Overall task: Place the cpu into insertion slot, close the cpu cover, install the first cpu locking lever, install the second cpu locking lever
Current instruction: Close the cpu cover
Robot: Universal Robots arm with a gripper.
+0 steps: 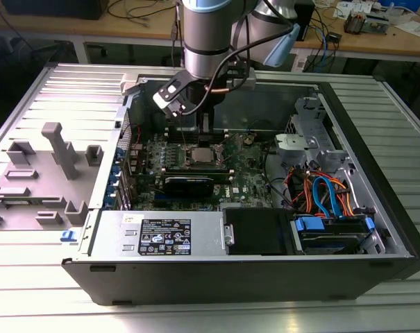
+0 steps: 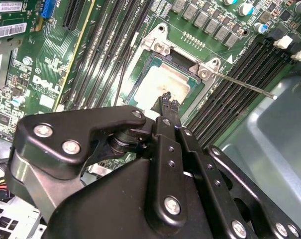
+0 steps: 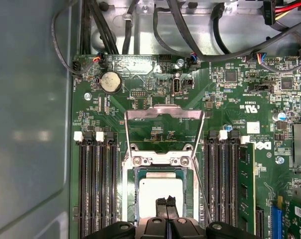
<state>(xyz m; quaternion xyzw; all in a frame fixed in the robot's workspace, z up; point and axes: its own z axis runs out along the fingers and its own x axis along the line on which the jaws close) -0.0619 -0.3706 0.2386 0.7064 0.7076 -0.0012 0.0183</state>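
The claw (image 3: 166,200) is clenched empty above the seated cpu (image 3: 150,194); the open cpu cover (image 3: 162,112) beyond its tips is best lowered evenly.

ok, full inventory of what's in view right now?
cpu: 1, silver-grey, in the insertion slot
cpu cover: 1, silver, swung open beside the slot
locking levers: 2, silver rods, one on each side of the slot
memory slots: several, black, both sides of the slot
coin battery: 1, silver, on the green board
computer case: 1, black, open on the table
power supply: 1, silver, inside the case
cables: bundle, blue and orange, exterior view's right
fixture blocks: several, grey, exterior view's left
arm: 1, silver-grey, above the case
end effector: 1, black, shut, over the cpu
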